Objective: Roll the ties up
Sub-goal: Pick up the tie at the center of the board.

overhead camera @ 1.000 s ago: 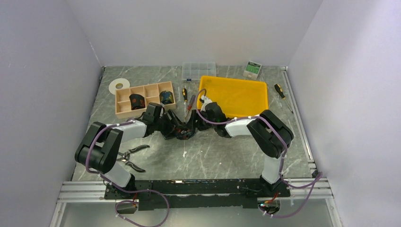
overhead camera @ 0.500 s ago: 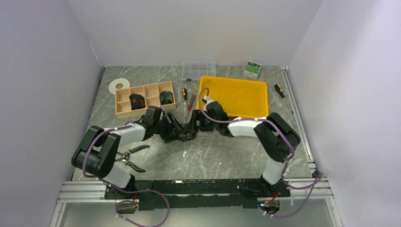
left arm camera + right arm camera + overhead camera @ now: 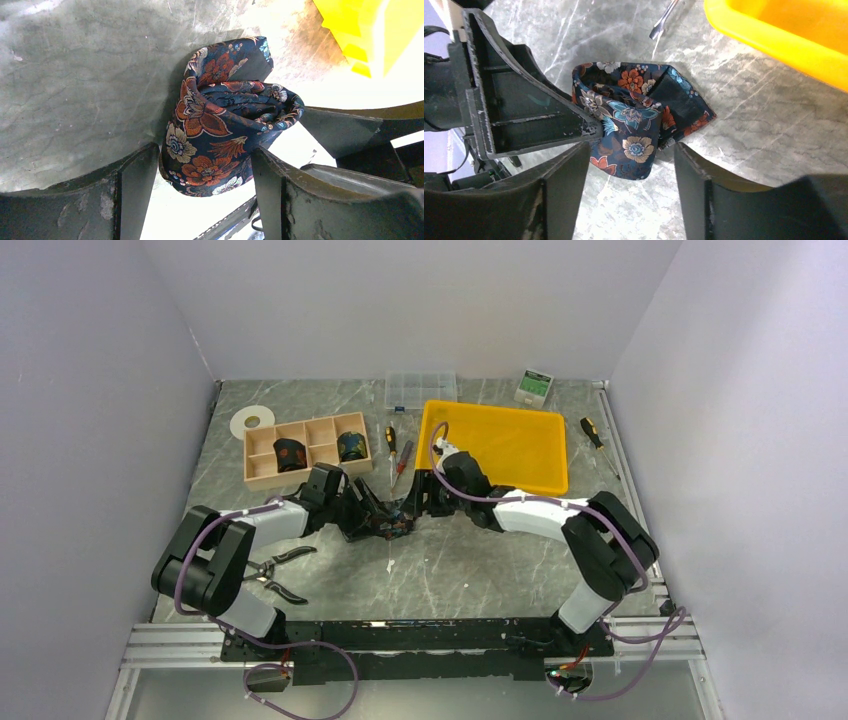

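Observation:
A rolled tie point(image 3: 393, 526), dark navy with orange and teal flowers, lies on the marble table between my two grippers. My left gripper point(image 3: 378, 520) has its jaws on both sides of the coil point(image 3: 220, 125) and presses its flanks. My right gripper point(image 3: 412, 505) is open; the coil's end point(image 3: 634, 145) sits just ahead of its spread fingers with gaps on both sides. A left finger point(image 3: 524, 100) touches the coil in the right wrist view. Two more rolled ties point(image 3: 290, 454) point(image 3: 351, 446) stand in a wooden box point(image 3: 262, 468).
A yellow tray point(image 3: 500, 445) lies behind the right gripper and shows in the right wrist view point(image 3: 784, 35). Screwdrivers point(image 3: 391, 445) point(image 3: 592, 432), black-handled pliers point(image 3: 280, 570), a tape roll point(image 3: 251, 421), a clear organiser point(image 3: 420, 390) and a small box point(image 3: 536, 386) lie around.
My right arm has risen a little and its gripper has drawn back a little from the coil. The left gripper stays at the coil.

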`<act>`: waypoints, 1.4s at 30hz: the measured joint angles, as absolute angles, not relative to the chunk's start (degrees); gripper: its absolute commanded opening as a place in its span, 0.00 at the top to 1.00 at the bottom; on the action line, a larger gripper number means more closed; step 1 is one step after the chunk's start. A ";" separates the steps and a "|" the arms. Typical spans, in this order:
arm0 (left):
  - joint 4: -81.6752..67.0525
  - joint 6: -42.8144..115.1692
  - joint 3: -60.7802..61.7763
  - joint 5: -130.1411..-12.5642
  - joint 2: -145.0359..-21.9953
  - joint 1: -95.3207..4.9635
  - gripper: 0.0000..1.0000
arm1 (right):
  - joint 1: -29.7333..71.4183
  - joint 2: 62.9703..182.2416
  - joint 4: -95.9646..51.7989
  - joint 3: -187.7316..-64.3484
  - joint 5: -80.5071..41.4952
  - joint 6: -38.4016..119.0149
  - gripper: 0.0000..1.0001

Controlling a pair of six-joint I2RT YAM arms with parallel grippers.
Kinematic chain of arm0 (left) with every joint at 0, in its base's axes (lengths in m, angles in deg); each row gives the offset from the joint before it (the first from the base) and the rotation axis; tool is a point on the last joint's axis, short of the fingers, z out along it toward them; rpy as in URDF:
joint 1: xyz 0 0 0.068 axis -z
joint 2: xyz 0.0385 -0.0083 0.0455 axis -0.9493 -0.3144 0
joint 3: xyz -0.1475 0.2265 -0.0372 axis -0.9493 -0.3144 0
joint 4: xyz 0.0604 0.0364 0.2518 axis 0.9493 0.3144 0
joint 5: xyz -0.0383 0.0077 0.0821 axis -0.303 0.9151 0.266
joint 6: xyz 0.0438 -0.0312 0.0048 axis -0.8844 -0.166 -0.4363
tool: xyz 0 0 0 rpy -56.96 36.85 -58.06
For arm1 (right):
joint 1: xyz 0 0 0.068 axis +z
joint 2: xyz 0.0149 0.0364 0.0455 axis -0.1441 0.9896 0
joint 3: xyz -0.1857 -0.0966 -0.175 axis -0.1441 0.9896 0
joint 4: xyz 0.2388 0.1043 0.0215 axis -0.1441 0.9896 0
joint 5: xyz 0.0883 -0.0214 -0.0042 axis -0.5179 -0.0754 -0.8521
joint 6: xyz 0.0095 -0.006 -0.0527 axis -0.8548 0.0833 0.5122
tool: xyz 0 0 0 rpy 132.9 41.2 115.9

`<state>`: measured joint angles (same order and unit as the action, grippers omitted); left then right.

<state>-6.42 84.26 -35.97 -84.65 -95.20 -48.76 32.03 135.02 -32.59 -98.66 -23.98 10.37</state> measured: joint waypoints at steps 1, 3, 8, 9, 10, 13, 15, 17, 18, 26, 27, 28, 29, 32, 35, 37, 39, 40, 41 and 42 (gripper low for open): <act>-6.38 84.26 -35.92 -84.65 -95.20 -48.76 0.25 | 32.25 135.11 -32.42 -98.66 -24.03 10.59 0.43; -6.20 84.23 -35.84 -84.65 -95.20 -48.76 0.25 | 32.49 135.81 -32.07 -98.68 -24.18 10.94 0.46; -6.16 83.75 -35.81 -84.68 -95.11 -48.74 0.23 | 32.66 140.68 -31.69 -100.05 -24.40 11.55 0.51; -6.16 83.51 -35.81 -84.68 -94.96 -48.74 0.22 | 32.60 141.44 -31.69 -100.23 -24.40 11.55 0.53; -6.01 82.92 -35.84 -84.65 -94.74 -48.78 0.22 | 32.49 142.14 -31.76 -100.29 -24.38 11.53 0.53; -5.74 81.00 -36.54 -84.35 -93.49 -49.18 0.22 | 32.07 142.80 -32.04 -100.36 -24.44 11.42 0.54; -5.28 79.45 -37.30 -84.04 -92.20 -49.68 0.22 | 31.79 142.93 -32.37 -100.38 -24.47 11.35 0.55; -4.69 77.63 -37.83 -83.67 -91.05 -50.16 0.22 | 31.62 143.35 -32.90 -100.38 -24.71 11.24 0.56; -4.56 76.45 -37.93 -83.47 -90.70 -50.33 0.22 | 31.48 143.59 -33.20 -100.38 -24.95 11.09 0.56; -6.77 70.90 -38.33 -83.41 -90.02 -50.66 0.11 | 30.22 145.16 -35.41 -100.38 -26.61 10.50 0.57; -6.70 70.68 -38.22 -83.58 -90.13 -50.66 0.11 | 30.04 145.40 -35.78 -100.36 -26.98 10.46 0.57; -6.05 70.38 -37.67 -84.00 -90.59 -50.73 0.11 | 29.91 145.60 -36.17 -100.36 -27.29 10.41 0.58; -5.44 70.16 -36.75 -84.46 -91.42 -50.79 0.11 | 29.80 145.82 -36.66 -100.34 -27.48 10.26 0.58; -4.98 69.83 -33.61 -86.31 -95.02 -50.88 0.12 | 29.65 146.23 -37.95 -100.16 -27.85 9.95 0.58; -7.03 70.99 -32.06 -89.31 -98.24 -50.99 0.12 | 29.54 146.36 -38.75 -99.90 -28.05 9.87 0.58; -8.54 72.39 -31.99 -90.55 -99.26 -51.06 0.13 | 29.50 146.36 -39.17 -99.70 -28.09 9.82 0.59; -10.44 74.44 -32.03 -92.02 -100.47 -51.10 0.14 | 29.50 146.36 -39.58 -99.49 -28.14 9.80 0.59; -11.43 75.73 -32.06 -92.85 -101.12 -51.12 0.15 | 29.47 146.36 -39.69 -99.46 -28.18 9.80 0.59; -12.34 76.96 -32.08 -93.51 -101.78 -51.14 0.16 | 29.43 146.41 -39.78 -99.42 -28.27 9.80 0.59; -13.17 78.29 -32.10 -94.23 -102.39 -51.21 0.17 | 29.41 146.43 -39.85 -99.40 -28.33 9.80 0.59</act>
<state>-13.17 78.29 -32.10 -94.23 -102.39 -51.21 29.41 146.43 -39.85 -99.40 -28.33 9.80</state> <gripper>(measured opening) 0.853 0.414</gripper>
